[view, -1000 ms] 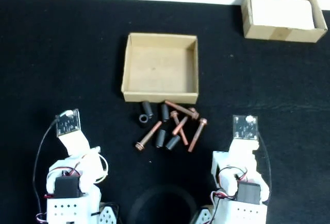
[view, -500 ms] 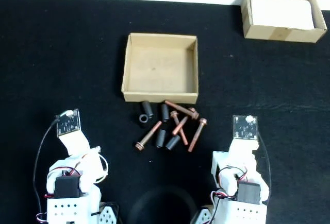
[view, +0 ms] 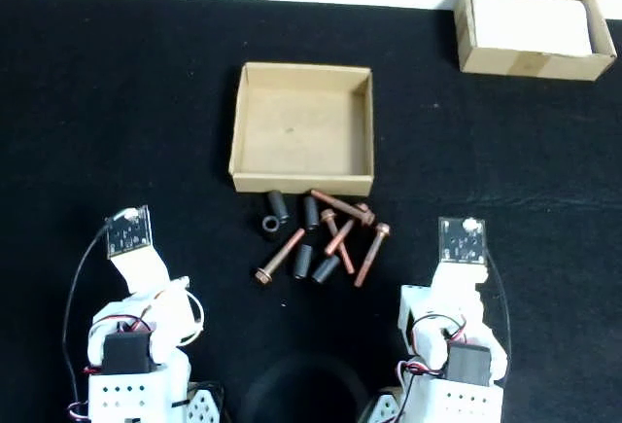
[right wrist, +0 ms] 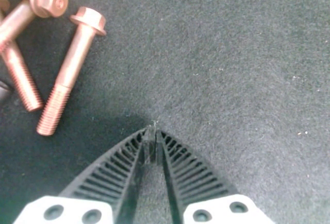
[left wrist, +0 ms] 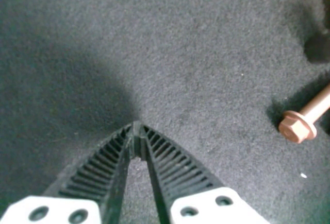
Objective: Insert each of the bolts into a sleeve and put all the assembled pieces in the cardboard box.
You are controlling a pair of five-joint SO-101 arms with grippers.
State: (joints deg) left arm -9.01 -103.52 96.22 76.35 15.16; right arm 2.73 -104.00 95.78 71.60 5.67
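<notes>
Copper bolts [view: 371,256], black sleeves [view: 278,204] clustered beside cardboard box [view: 301,185] front wall; left gripper [left wrist: 136,131], right gripper [right wrist: 151,132] pressed together.

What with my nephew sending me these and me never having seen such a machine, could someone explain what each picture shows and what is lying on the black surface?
These are two small robot arms side by side at a black table. The wide picture comes from a fixed camera looking down; the left arm and the right arm sit at its bottom edge. The other two pictures come from a camera on each wrist, looking along the left hand and the right hand. Both hands are closed and hold nothing. Between the arms lies a loose pile of copper-coloured bolts and black sleeves. Just beyond it stands an open cardboard box with no pieces in it. A second box stands at the far right corner.
</notes>
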